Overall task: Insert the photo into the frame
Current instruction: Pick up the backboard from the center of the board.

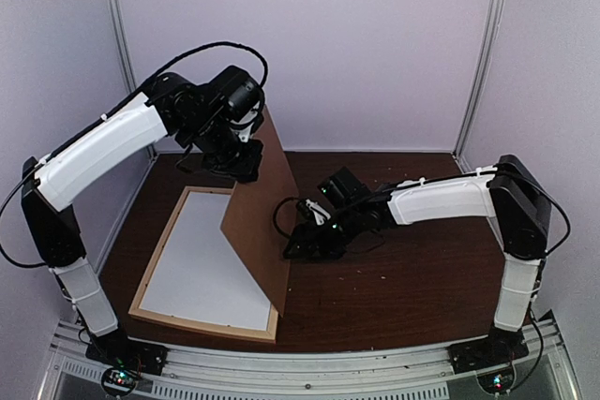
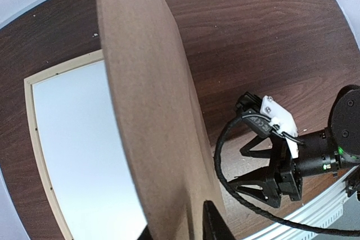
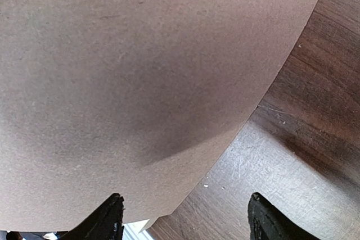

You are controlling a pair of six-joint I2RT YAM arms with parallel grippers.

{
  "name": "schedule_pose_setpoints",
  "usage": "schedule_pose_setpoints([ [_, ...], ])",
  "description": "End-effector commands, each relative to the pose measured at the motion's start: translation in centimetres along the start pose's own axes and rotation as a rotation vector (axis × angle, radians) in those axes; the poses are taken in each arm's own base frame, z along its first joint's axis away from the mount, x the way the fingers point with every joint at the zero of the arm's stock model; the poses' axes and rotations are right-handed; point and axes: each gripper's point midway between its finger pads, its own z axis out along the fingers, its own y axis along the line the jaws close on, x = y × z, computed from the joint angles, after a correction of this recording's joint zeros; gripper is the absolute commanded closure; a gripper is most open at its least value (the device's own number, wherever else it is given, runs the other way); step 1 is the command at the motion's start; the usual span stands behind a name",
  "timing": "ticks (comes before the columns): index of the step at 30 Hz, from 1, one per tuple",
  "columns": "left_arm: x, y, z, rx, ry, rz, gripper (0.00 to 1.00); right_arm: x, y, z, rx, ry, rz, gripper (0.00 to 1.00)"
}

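- Left claw (image 1: 244, 168) of mine grips the top edge of a flat brown rectangular board (image 1: 258, 231).
- My right claw (image 3: 184, 206) gapes open beside that board.

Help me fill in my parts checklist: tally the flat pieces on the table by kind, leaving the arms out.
wooden frame, lying flat: 1
white sheet, inside the frame: 1
brown board, tilted up on its edge: 1
Total: 3
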Motion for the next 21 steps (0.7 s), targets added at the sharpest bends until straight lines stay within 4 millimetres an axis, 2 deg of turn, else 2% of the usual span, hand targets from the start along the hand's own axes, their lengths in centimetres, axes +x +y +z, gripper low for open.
schedule_pose_setpoints([
  [1,-0.5,0.8,-1.2,-0.003,-0.032,0.005,0.81,0.8,-0.7,0.7,0.019,0.017,-0.001,0.25],
  [5,-0.4,1.0,-0.8,-0.008,-0.023,0.006,0.89,0.8,-0.8,0.6,0.026,0.019,0.000,0.25],
  [11,-0.8,1.4,-0.9,0.014,-0.040,-0.015,1.00,0.7,-1.2,-1.1,0.055,0.000,-0.009,0.24],
  [15,-2.0,1.7,-2.6,0.069,-0.100,-0.047,1.00,-0.1,-1.8,-3.8,0.076,-0.043,-0.008,0.21],
  [21,-3.8,2.4,-7.1,0.237,-0.238,-0.129,1.00,-1.0,-1.9,-9.1,0.123,-0.124,-0.041,0.18],
])
